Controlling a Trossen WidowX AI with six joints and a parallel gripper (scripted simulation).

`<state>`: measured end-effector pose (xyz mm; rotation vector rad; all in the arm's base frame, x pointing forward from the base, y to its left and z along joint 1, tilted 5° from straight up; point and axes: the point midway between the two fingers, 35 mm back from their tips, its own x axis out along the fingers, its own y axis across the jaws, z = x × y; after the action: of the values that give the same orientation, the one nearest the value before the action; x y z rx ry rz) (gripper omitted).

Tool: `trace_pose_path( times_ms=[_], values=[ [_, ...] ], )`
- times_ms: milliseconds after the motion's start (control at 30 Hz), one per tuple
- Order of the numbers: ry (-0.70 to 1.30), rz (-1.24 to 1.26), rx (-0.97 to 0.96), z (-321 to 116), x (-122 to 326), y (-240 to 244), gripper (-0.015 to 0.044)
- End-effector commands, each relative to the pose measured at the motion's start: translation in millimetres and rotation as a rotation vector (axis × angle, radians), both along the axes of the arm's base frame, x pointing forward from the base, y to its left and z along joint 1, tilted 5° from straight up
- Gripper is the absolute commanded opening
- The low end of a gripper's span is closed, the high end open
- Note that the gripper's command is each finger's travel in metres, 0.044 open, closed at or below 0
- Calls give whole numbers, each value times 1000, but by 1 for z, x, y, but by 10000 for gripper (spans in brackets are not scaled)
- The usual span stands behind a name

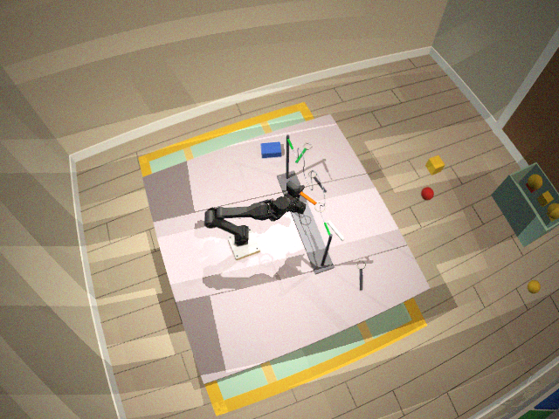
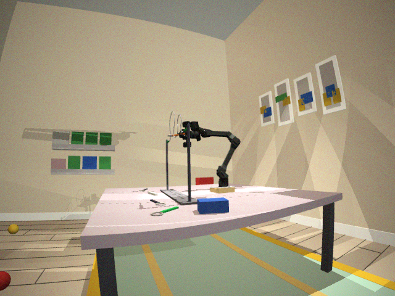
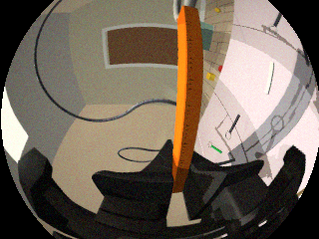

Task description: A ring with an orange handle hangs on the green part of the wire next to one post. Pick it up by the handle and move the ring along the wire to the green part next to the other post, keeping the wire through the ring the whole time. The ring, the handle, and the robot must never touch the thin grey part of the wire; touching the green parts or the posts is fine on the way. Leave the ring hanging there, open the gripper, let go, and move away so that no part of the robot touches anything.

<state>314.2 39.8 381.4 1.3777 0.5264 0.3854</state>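
Two upright posts, one (image 1: pixel 287 156) (image 2: pixel 189 165) toward eleven o'clock from the ring (image 1: pixel 324 208) (image 2: pixel 170 135) and the other (image 1: pixel 327 250) (image 2: pixel 166 165) toward six, carry the wire (image 2: pixel 170 122) (image 3: pixel 100 119) over the surface (image 1: pixel 252 325) (image 2: pixel 153 229); I read the clock off the top view. My tool (image 1: pixel 299 194) (image 2: pixel 182 135) (image 3: pixel 171 142) is pinching the orange handle (image 1: pixel 308 198) (image 2: pixel 178 134) (image 3: pixel 188 85) near one end, and the ring sits at its other end, toward four o'clock from the tool. It is up in the air between the posts, short of the green part (image 1: pixel 327 228) by the six o'clock post. I can't tell whether the ring touches the thin grey part. On the surface, a blue block (image 1: pixel 271 149) (image 2: pixel 213 205) sits at nine o'clock from the eleven o'clock post, and a green-handled ring (image 1: pixel 300 154) (image 2: pixel 169 209) (image 3: pixel 215 148) lies at three. A white bar (image 1: pixel 335 230) (image 2: pixel 152 193) (image 3: pixel 270 78) lies toward one o'clock from the six o'clock post.
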Motion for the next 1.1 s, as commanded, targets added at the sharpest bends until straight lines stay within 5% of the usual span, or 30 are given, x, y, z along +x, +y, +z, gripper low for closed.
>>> trace_pose_path(
  times_ms=[0,1067],
  values=[
    [-8,3,33,11,0,1,-150],
    [41,0,413,71,0,-5,-150]
  ],
)
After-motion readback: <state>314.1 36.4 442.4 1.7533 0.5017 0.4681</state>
